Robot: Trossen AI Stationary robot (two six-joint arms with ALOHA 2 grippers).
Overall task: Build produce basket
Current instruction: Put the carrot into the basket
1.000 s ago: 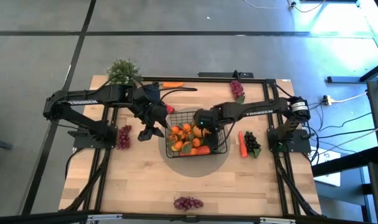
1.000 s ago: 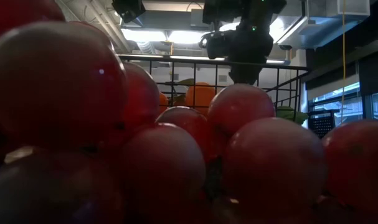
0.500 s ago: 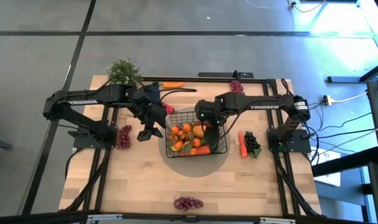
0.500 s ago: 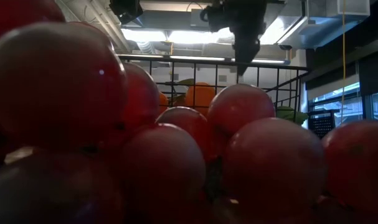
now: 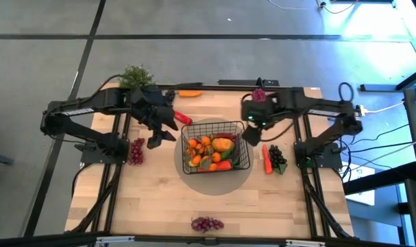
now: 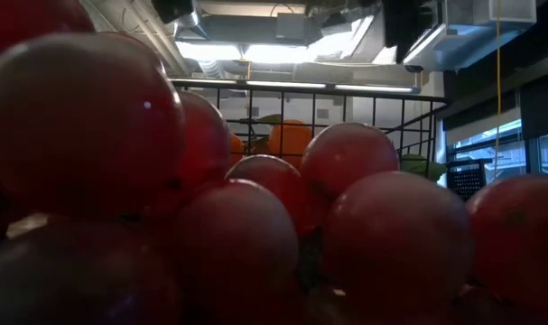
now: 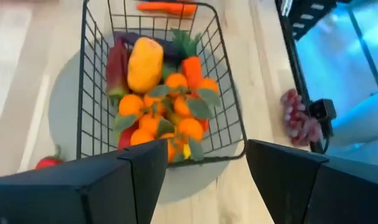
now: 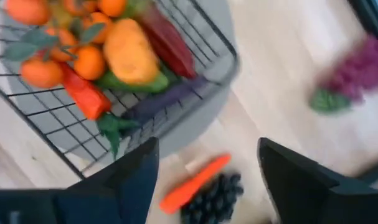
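The right gripper [image 5: 251,135] has pulled back from over the black wire-grid basket [image 5: 246,152] and now hangs just off its far right corner, fingers spread wide with nothing between them. A half second ago it stood over the basket's middle; a yellow-orange pepper-like piece [image 5: 223,145] now lies among the oranges [image 5: 203,144] where it worked, so a drop looks just finished, though the low view is blocked by a close bunch of red grapes [image 6: 255,226] and cannot confirm it.

The left gripper [image 5: 168,132] waits just off the basket's left side, jaws parted and holding nothing, a small red pepper [image 5: 182,118] beside it toward the basket's far left corner.

The basket sits at the table's middle on a grey round mat [image 5: 214,185], already well filled. Still outside it: an orange carrot [image 5: 267,159] and dark grapes [image 5: 277,158] to its right, purple grapes [image 5: 260,95] beyond its far right corner, another carrot [image 5: 190,93] past its far edge, red grapes [image 5: 136,151] to its left, and a purple bunch [image 5: 207,224] well to its near side. The right arm looks placed to fetch one of the pieces on its side.
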